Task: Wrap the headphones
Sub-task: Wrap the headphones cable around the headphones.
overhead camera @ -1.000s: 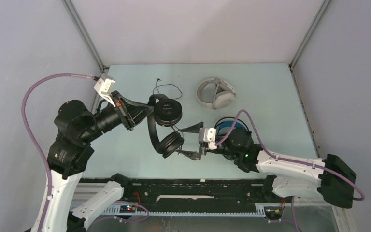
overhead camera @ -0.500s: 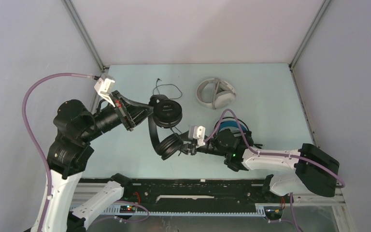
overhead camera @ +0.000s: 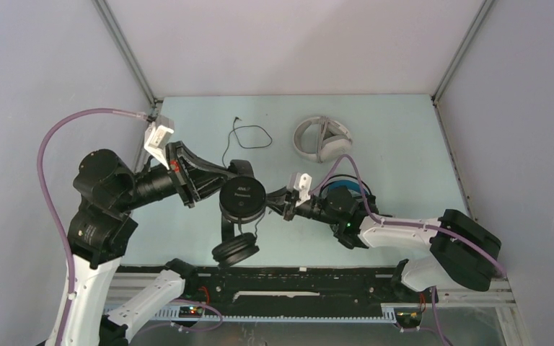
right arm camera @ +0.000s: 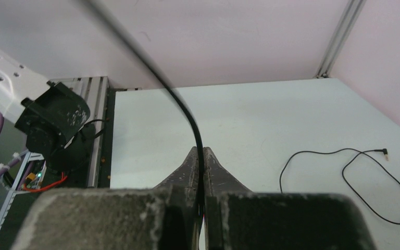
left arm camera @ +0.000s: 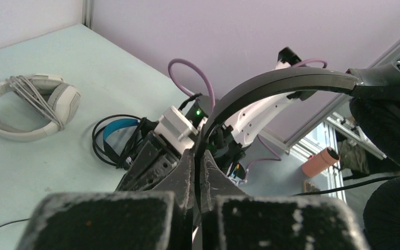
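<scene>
From above, the white-grey headphones (overhead camera: 322, 138) lie at the far side of the table (overhead camera: 404, 130) with grey cable wound across them, so that pair looks finished. The black pair with blue accents (overhead camera: 343, 189) sits just nearer than them, half hidden under the right arm, so whether it is wrapped cannot be told here. The slim black headphones (overhead camera: 242, 198), nearer and to the left of the white-grey pair, are lifted off the table. The left gripper (overhead camera: 223, 173) has its jaws pressed together on their headband, and the right gripper (overhead camera: 278, 202) pinches their cable. Their thin cable (overhead camera: 249, 135) trails loose just left of the white-grey pair, so this wrap has hardly begun. The left wrist view shows more closely the strands crossing the white-grey pair, dark cable coiled round the blue-accented pair beside it, and the headband (left arm camera: 281, 83) nipped edge-on between the fingers. The right wrist view alone shows what that gripper holds: the thin black cable, clamped between closed fingers, with its plug (right arm camera: 383, 152) lying free on the table.
</scene>
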You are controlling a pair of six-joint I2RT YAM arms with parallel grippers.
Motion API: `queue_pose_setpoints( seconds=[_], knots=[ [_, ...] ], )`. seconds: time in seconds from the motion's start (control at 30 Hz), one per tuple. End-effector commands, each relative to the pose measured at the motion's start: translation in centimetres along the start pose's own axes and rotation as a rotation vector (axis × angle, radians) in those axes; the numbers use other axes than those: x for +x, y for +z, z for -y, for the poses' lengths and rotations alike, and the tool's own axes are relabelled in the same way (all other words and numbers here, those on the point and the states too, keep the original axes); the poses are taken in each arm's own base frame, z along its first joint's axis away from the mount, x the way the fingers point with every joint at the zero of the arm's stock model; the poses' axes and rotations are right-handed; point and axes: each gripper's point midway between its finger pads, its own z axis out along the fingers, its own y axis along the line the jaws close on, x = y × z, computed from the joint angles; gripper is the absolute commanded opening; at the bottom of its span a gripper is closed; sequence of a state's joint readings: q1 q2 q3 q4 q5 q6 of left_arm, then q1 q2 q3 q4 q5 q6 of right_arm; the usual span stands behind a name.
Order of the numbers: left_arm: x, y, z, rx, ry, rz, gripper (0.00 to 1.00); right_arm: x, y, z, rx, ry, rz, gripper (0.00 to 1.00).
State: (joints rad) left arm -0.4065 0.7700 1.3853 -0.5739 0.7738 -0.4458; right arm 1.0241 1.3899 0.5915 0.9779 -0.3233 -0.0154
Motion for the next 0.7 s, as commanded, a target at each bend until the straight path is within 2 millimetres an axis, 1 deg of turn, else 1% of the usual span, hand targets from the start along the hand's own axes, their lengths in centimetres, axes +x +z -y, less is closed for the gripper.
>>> queue_pose_setpoints(
  seconds=[0.0,0.17,0.3,0.5,0.67],
  knots=[
    [1.1,-0.6,1.0,0.047,0.039,-0.057,0.0,-2.9,-0.2,1.4,0.025,0.022,0.099,0.0],
    [2.3,-0.3,0.6,0.065,0.029,-0.107,0.0,-3.2,-0.4,2.2,0.045,0.024,0.109,0.0],
    [3.7,0.2,0.2,0.085,0.014,-0.147,0.0,-3.6,-0.5,2.7,0.066,0.02,0.116,0.0],
    [6.5,0.8,0.4,0.14,0.012,-0.241,0.0,-4.0,-0.5,3.6,0.086,-0.003,0.083,0.0],
    [9.7,1.3,-0.2,0.158,0.027,-0.366,0.0,-4.3,-1.2,4.6,0.11,-0.005,0.064,0.0]
  ],
)
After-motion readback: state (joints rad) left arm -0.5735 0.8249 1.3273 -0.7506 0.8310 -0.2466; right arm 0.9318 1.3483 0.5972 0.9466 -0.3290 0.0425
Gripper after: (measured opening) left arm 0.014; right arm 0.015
